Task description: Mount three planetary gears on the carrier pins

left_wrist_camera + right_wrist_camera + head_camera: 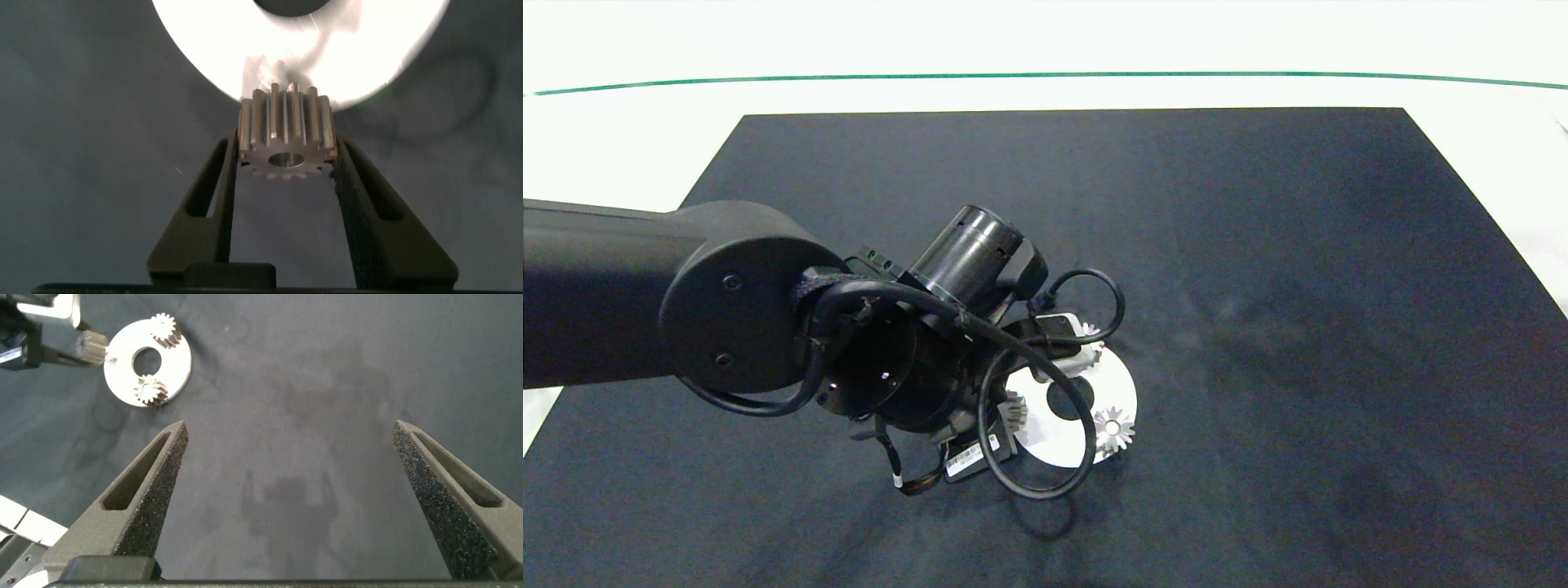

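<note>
Dark mat [1258, 286] covers most of a white table [645, 139]. Thin green line [1045, 76] runs across the table's far side. Bright, even light.

Loads of open dark mat [1298, 286] is left on the surface's right side. The left arm [727, 310] and its cables [1045, 457] are draped over the white disc [1123, 396], so approach from the left is pretty much blocked.
</note>
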